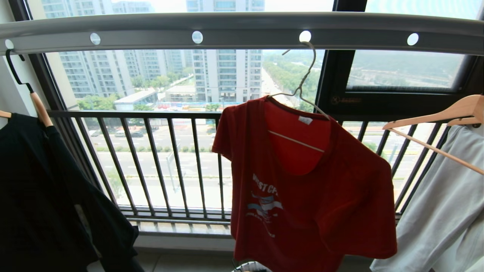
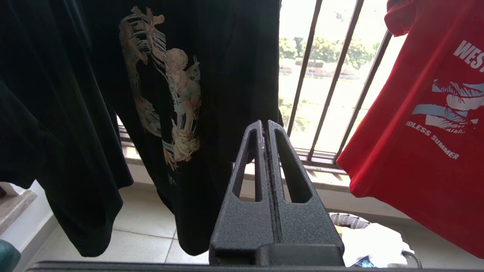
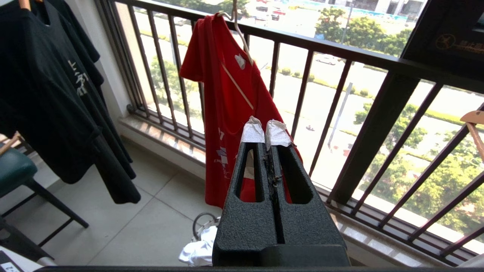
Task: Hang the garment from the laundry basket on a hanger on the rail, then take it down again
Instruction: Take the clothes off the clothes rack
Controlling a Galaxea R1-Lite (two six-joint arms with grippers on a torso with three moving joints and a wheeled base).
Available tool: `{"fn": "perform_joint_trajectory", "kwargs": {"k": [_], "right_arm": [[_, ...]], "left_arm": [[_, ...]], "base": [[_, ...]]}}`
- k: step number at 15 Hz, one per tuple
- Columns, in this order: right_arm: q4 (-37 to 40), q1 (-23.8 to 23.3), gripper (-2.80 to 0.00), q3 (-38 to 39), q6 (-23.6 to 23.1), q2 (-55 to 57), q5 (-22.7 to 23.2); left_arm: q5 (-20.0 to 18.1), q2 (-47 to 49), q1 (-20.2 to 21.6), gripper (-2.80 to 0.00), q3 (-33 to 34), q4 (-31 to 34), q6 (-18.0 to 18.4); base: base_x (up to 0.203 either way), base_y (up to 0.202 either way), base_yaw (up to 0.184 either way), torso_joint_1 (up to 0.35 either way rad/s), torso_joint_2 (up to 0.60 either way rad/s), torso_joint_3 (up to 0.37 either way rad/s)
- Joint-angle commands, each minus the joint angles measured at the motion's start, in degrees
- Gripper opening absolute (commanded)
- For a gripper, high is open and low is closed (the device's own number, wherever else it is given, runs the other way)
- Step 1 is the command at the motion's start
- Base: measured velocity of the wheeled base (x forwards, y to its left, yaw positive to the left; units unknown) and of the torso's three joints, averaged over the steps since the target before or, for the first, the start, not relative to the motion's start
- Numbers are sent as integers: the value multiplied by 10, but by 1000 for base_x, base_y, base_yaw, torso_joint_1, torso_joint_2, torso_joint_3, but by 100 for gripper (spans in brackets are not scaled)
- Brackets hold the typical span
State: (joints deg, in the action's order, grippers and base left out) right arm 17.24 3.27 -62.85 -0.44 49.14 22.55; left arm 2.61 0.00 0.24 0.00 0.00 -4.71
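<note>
The garment (image 1: 310, 204), a red T-shirt with white and blue print, hangs on the thin white wire hanger (image 1: 303, 81). The hanger's hook sits in a round hole of the grey rail (image 1: 242, 28). The laundry basket (image 2: 348, 220) stands on the floor below the shirt and holds a white cloth. My left gripper (image 2: 264, 124) is shut and empty, low down between a black shirt and the garment (image 2: 423, 143). My right gripper (image 3: 265, 130), with white-taped tips, is shut and empty and points at the garment (image 3: 223, 94) from short of it. Neither arm shows in the head view.
A black shirt (image 1: 45, 189) hangs on a wooden hanger at the left. A pale garment (image 1: 446, 215) hangs on a wooden hanger (image 1: 435, 117) at the right. The dark barred railing (image 1: 151, 113) runs behind them. A teal chair (image 3: 13, 170) stands at the far left.
</note>
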Motion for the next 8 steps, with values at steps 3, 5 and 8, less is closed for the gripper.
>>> {"fn": "perform_joint_trajectory", "kwargs": {"k": [3, 5, 8], "right_arm": [[32, 121, -280, -129, 5, 191, 10], [32, 150, 0, -183, 4, 256, 3], [32, 163, 0, -232, 2, 321, -9]], "left_arm": [[0, 1, 0, -280, 0, 0, 0], [0, 1, 0, -280, 0, 0, 0], [0, 1, 0, -280, 0, 0, 0]], "base": [[0, 0, 0, 0, 0, 0], [0, 0, 0, 0, 0, 0], [0, 0, 0, 0, 0, 0]]}}
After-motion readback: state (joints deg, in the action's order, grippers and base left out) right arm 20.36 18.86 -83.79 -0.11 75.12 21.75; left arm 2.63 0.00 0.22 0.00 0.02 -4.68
